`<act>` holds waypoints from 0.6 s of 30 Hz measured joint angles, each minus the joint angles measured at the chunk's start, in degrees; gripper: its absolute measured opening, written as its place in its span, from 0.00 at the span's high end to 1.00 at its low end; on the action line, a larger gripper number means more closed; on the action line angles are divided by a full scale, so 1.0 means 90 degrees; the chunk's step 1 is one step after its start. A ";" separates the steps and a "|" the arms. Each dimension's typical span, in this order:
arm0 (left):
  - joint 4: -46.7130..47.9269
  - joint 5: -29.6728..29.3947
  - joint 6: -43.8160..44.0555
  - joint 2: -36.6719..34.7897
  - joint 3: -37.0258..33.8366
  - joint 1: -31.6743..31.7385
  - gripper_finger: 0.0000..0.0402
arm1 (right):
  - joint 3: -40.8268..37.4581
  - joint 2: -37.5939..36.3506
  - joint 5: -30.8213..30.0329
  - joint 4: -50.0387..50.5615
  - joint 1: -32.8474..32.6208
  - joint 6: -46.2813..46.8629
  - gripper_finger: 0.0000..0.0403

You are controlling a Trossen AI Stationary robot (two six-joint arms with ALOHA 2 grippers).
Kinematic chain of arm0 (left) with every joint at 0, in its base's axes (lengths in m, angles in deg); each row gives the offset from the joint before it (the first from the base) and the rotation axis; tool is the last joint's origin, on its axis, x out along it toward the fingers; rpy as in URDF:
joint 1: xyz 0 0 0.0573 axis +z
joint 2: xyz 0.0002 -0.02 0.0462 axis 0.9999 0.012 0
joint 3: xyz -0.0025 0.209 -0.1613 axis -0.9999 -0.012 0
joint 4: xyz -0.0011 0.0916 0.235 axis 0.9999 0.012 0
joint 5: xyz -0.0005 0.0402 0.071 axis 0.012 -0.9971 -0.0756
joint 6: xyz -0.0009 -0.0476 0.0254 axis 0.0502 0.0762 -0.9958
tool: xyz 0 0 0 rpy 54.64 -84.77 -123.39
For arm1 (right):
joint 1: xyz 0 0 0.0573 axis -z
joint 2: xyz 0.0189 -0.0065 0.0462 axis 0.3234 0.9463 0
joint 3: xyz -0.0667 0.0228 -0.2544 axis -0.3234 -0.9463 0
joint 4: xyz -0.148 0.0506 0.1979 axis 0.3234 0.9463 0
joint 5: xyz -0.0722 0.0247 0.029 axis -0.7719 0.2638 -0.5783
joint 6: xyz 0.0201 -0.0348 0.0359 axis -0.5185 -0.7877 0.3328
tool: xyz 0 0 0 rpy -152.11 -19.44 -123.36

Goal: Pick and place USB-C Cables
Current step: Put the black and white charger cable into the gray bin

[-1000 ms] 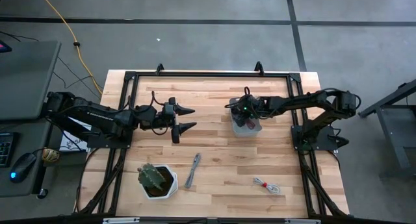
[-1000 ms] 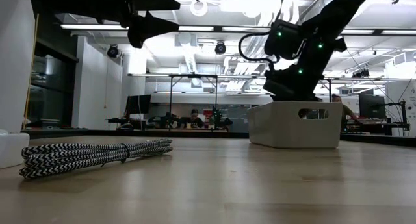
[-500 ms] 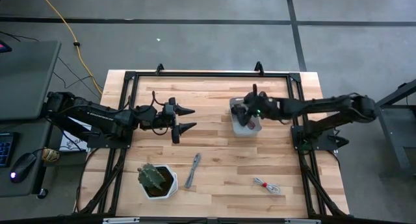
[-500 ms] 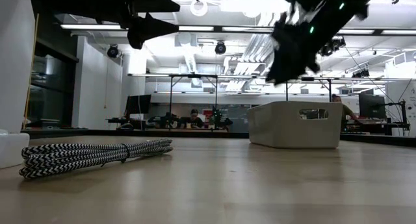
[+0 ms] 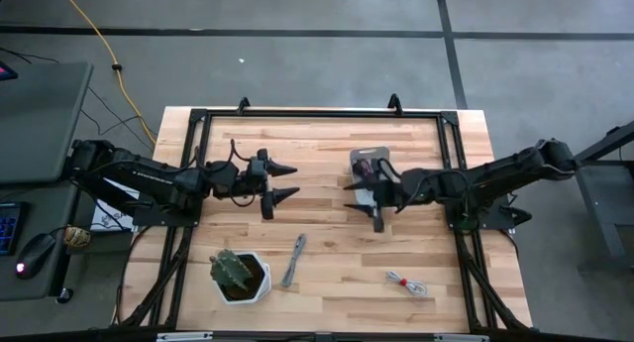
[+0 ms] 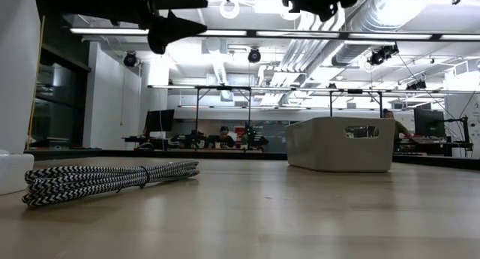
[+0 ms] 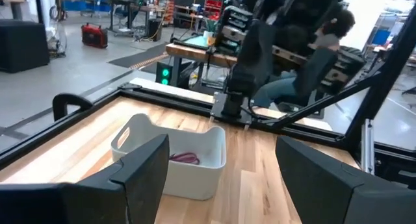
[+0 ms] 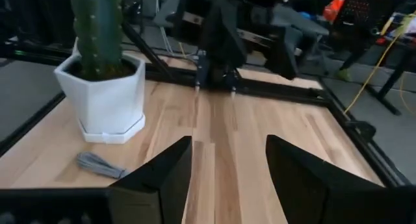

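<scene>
The pale tray [image 5: 371,162] stands on the table right of centre, also in the low view [image 6: 341,143] and the left wrist view [image 7: 170,160]. A dark red USB-C cable [image 7: 184,158] lies inside it. The grey braided cable [image 5: 294,260] lies on the wood near the near edge [image 6: 105,179] [image 8: 97,163]. The whitish-and-red cable [image 5: 406,283] lies farther right. The black cable does not show plainly. My right gripper [image 5: 362,201] hovers open just near-side of the tray [image 8: 227,178], holding nothing. My left gripper [image 5: 294,181] waits open in the air left of centre [image 7: 227,185].
A cactus in a white pot [image 5: 240,276] stands near the near-left corner, beside the grey cable [image 8: 104,87]. A black frame [image 5: 317,114] runs around the table top. Bare wood lies between the two grippers and around the whitish-and-red cable.
My right gripper has risen out of the pale tray and swung toward the near edge and a little left, ending beside the tray's near side; in the low view it has climbed to the picture's top. The tray and the cables on the table have stayed put.
</scene>
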 joint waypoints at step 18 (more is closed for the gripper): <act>-0.0323 -0.0415 -0.0774 -0.0002 0.0000 -0.0492 0.34 | -0.1431 -0.0100 0.0556 -0.2947 0.0954 -0.0069 0.53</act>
